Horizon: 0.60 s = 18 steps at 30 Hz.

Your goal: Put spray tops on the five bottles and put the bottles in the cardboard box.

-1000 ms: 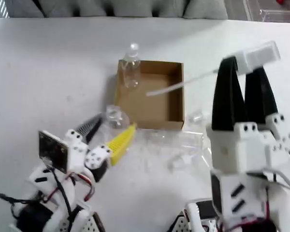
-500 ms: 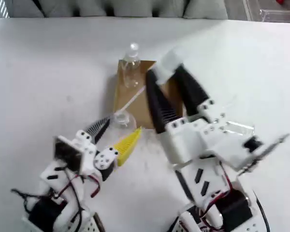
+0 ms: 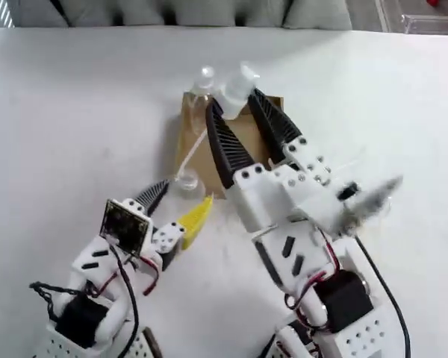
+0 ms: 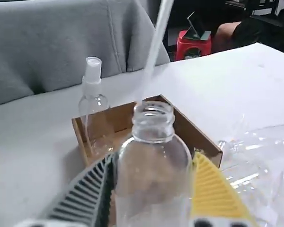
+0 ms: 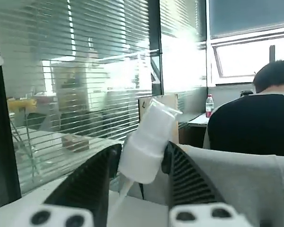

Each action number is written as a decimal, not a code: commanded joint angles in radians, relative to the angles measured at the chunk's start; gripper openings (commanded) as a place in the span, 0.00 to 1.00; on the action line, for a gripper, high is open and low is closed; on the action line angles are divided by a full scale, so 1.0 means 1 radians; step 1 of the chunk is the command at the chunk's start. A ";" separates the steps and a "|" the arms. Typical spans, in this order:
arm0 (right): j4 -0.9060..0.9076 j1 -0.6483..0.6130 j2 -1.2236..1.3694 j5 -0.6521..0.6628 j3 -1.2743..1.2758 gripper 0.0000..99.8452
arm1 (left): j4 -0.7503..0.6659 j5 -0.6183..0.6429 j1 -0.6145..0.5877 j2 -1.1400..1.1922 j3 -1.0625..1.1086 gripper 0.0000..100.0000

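Progress looks early, judging from the table [image 3: 82, 97]. The cardboard box [image 3: 182, 142] sits near the middle of the table's far edge and contains just one finished bottle.

The right gripper [image 3: 234, 101] hangs over the middle and right part of the box. Its black jaws are clamped on a white spray top [image 3: 235, 82], which the right wrist view shows squeezed between them. The left gripper [image 3: 183, 192], with one dark jaw and one yellow, is closed around an open bottle [image 3: 185, 179]. It holds that bottle upright just outside the box's near-left corner.

The capped bottle [image 4: 92, 101] stands upright inside the box at its far-left corner. Some clear loose bottles [image 4: 258, 146] lie on the table beside the box's right wall, but I cannot tell how many.

The spray top's thin dip tube [image 4: 154, 52] slants down, with its lower end at the open bottle's mouth. Whether it has entered the neck is unclear.

By my reckoning, one bottle is done and a second is being capped. What remains is to thread the tube, seat the top, box that bottle, and then handle the rest.

No label, brand or writing is legible on the bottles, the spray tops or the box.
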 commanded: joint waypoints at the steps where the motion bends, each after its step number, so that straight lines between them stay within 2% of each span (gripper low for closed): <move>1: -0.021 0.035 0.010 0.012 -0.015 0.02 | -0.086 -0.011 -0.041 -0.015 0.015 0.02; 5: -0.019 0.065 0.015 0.012 -0.009 0.02 | -0.091 -0.011 -0.041 -0.015 0.017 0.02; 18: -0.021 0.056 0.016 0.006 0.066 0.02 | -0.092 -0.009 -0.039 -0.015 0.015 0.02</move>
